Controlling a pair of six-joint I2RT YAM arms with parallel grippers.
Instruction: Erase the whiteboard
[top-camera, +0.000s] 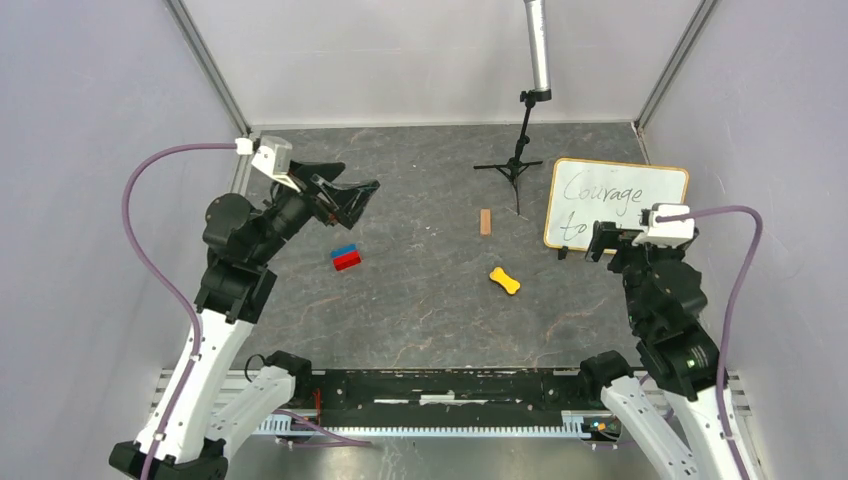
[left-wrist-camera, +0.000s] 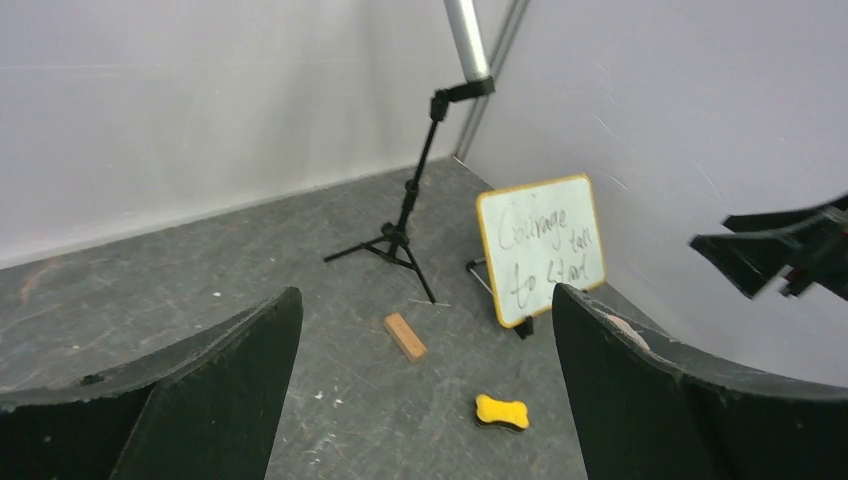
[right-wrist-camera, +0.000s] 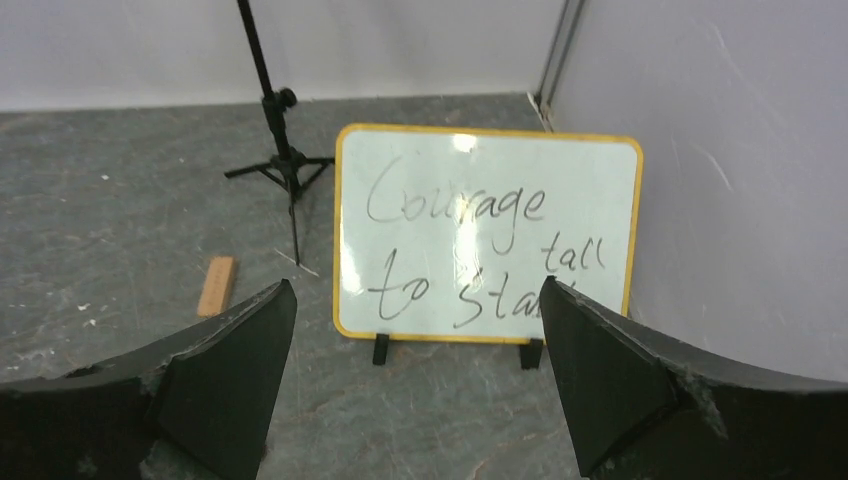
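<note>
The whiteboard (top-camera: 615, 205) stood upright on two small black feet in the far right corner of the desk (top-camera: 420, 320), its right edge close to the side wall. Dark handwriting covered its face: "Courage" on top, "tall" lower right, and "to Sta…" along the bottom, the last letters hidden behind a finger in the right wrist view. Its thin frame looked pale yellow with rounded corners.

Just in front of the board hovered the right claw (top-camera: 603, 240), spread wide, nothing between its fingers and apart from the board, facing the writing squarely.

Left of the board, a small wooden block (top-camera: 485, 221) lay flat on the desk. Behind that block and still left of the board stood a black tripod (top-camera: 515, 165) carrying a silver tube (top-camera: 537, 45). Nearer than the board and to its left lay a yellow bone-shaped piece (top-camera: 504, 281).

Well to the left of the board sat a red and blue block (top-camera: 346, 257). Above and beyond it hung the left claw (top-camera: 360, 203), also spread wide and empty, pointing across the desk towards the board.
</note>
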